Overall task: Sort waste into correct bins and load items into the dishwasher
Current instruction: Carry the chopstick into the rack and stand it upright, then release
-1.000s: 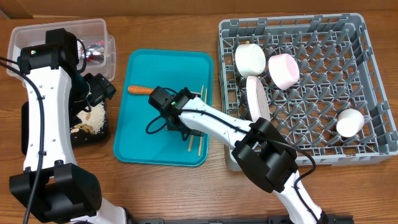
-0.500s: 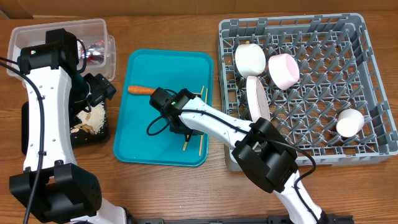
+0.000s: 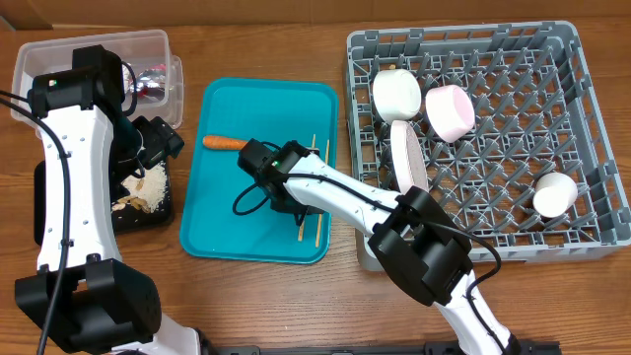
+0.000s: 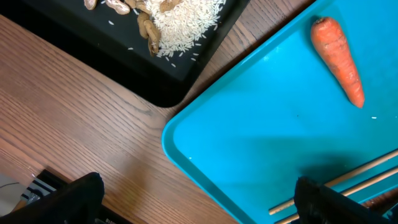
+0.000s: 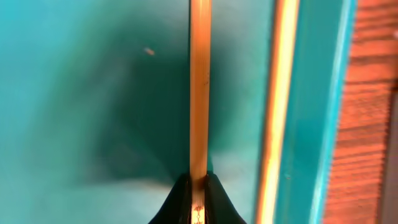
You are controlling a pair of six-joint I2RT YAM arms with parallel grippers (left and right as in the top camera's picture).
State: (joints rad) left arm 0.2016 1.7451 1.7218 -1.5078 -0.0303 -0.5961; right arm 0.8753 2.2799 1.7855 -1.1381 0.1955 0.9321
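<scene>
Carrot [image 4: 337, 59] lies on teal tray [image 4: 249, 130] beside black tray [image 4: 118, 62].

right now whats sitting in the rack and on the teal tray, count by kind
bowls: 2
plate: 1
cup: 1
chopsticks: 2
carrot: 1
total: 7

Left arm [image 3: 69, 168]: reared upright, left gripper [image 4: 199, 200] pointing down, fingers [image 4: 71, 198] spread wide, holding nothing. Right arm [image 3: 345, 197]: stretched low leftward, right gripper [image 5: 198, 194] fingertips pinched tight onto one chopstick [image 5: 199, 93]
</scene>
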